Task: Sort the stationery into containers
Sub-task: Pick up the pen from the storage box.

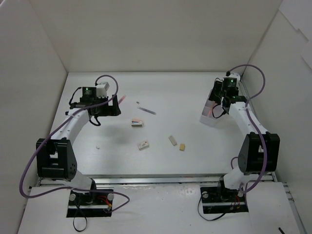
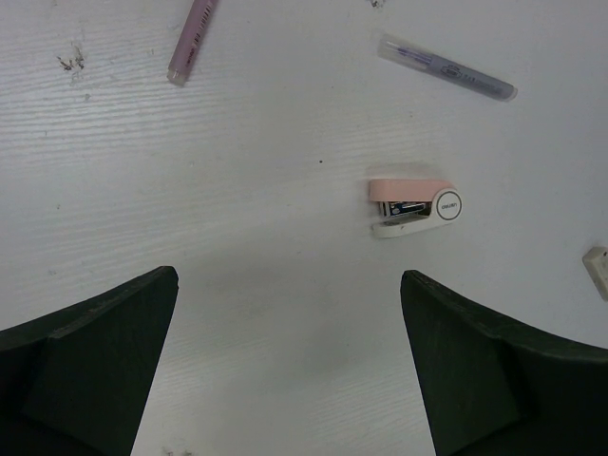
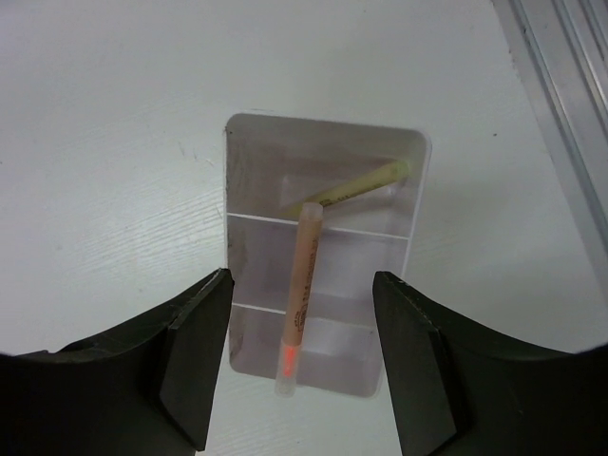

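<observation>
The white divided bin (image 3: 408, 204) lies right below my right gripper (image 3: 302, 277), which is open. An orange pen (image 3: 302, 275) rests across the bin's dividers, between the fingers and touching neither. A yellow-green pen (image 3: 351, 185) lies in the far compartment. The top view shows this bin (image 1: 208, 117) under the right gripper (image 1: 215, 104). My left gripper (image 2: 289, 277) is open and empty above bare table. A pink pen (image 2: 193, 38) and a clear purple pen (image 2: 446, 68) lie ahead of it. A white eraser with a red label (image 1: 144, 145) and two beige erasers (image 1: 172, 140) lie mid-table.
A small pink and white stapler (image 2: 413, 204) lies ahead and right of the left gripper. A tiny white bit (image 1: 98, 146) lies at the left. White walls enclose the table on three sides. A metal rail (image 3: 560, 104) runs along the right side.
</observation>
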`<move>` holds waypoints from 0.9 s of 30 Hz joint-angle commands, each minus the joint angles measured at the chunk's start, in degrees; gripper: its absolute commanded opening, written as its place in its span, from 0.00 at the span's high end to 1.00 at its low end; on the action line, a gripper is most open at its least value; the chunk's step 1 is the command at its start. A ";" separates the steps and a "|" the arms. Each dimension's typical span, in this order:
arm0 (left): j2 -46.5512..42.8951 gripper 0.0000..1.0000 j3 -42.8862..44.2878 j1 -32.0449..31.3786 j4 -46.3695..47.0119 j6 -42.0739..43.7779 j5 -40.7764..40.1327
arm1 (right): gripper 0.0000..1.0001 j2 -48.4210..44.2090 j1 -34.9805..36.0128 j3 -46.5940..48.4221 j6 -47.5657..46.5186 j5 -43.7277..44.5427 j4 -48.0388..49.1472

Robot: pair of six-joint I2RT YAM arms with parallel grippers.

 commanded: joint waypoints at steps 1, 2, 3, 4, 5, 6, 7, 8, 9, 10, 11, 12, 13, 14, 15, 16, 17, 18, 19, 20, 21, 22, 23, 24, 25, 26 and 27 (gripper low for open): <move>-1.78 0.00 0.58 0.17 2.31 -0.50 0.68 | 0.42 1.42 0.14 1.95 6.12 3.78 -0.61; -2.14 0.00 0.49 0.17 2.22 -0.41 0.59 | 0.43 1.86 0.14 2.13 6.39 4.40 -0.70; -2.23 0.00 0.67 0.17 2.22 -0.24 0.33 | 0.46 1.95 0.14 2.30 6.57 4.66 -0.70; -2.40 0.00 0.58 0.17 1.95 -0.24 0.24 | 0.46 2.82 0.14 2.48 7.00 4.32 -0.70; -2.75 0.00 0.49 0.17 1.95 -0.24 0.07 | 0.46 3.36 0.14 2.91 7.18 3.44 -0.62; -2.75 0.00 0.49 0.17 2.04 -0.06 0.07 | 0.46 3.88 0.05 3.27 7.27 2.91 -0.70; -2.75 0.00 0.49 0.17 2.04 -0.24 -0.02 | 0.46 5.19 0.14 3.62 7.62 2.21 -0.70; -2.75 0.00 0.49 0.17 1.95 -0.24 -0.02 | 0.46 5.90 0.14 4.49 7.71 1.86 -0.70; -2.75 0.00 0.67 0.17 2.04 -0.33 -0.02 | 0.47 6.69 0.05 4.85 7.71 1.59 -0.70; -2.67 0.00 0.67 0.17 1.87 -0.33 -0.02 | 0.48 7.74 0.14 5.20 7.97 1.59 -0.70; -2.67 0.00 0.67 0.17 1.86 -0.33 0.06 | 0.51 8.10 0.14 5.55 8.06 1.50 -0.70; -2.67 0.00 0.75 0.17 1.86 -0.41 -0.20 | 0.53 8.54 0.14 5.82 8.06 1.59 -0.70; -2.58 0.00 0.67 0.17 1.78 -0.33 -0.20 | 0.56 9.16 0.14 5.91 8.41 2.11 -0.70; -2.67 0.00 0.84 0.17 1.69 -0.41 -0.20 | 0.66 9.34 0.14 5.91 8.41 2.46 -0.70; -2.67 0.00 0.84 0.17 1.43 -0.41 -0.63 | 0.70 9.34 0.14 5.99 8.50 2.64 -0.62; -2.75 0.00 0.84 0.17 1.34 -0.41 -0.64 | 0.72 9.34 0.14 5.91 8.33 2.73 -0.62; -2.93 0.00 0.76 0.17 1.34 -0.33 -0.81 | 0.80 9.34 0.05 6.08 7.98 2.65 -0.62; -2.84 0.00 0.84 0.17 1.34 -0.33 -0.81 | 0.84 9.25 0.14 6.17 7.63 2.82 -0.62; -2.93 0.00 0.84 0.17 1.34 -0.33 -0.81 | 0.87 8.99 0.14 6.17 7.28 2.56 -0.62; -3.10 0.00 0.84 0.17 1.42 -0.33 -0.81 | 0.95 8.55 0.05 6.08 6.84 2.03 -0.62; -3.11 0.00 0.76 0.17 1.34 -0.41 -0.81 | 0.97 7.94 0.14 5.82 6.31 2.03 -0.62; -3.19 0.00 0.76 0.17 1.34 -0.33 -0.90 | 0.99 6.45 0.14 5.38 5.70 1.94 -0.53; -3.37 0.00 0.76 0.17 1.34 -0.41 -0.81 | 1.00 5.39 0.14 5.03 4.73 1.59 -0.09; -3.37 0.00 0.76 0.17 1.51 -0.33 -0.90 | 1.00 3.21 -0.29 4.77 2.63 1.85 0.17; -3.28 0.00 0.76 0.17 1.51 -0.41 -0.81 | 1.00 2.05 2.40 4.16 1.66 2.98 1.31; -3.28 0.00 0.67 0.17 1.60 -0.41 -0.81 | 1.00 0.74 2.95 3.54 0.25 3.43 1.75; -3.19 0.00 0.75 0.17 1.95 -0.41 -0.64 | 1.00 -1.63 3.13 1.79 -2.54 3.96 4.80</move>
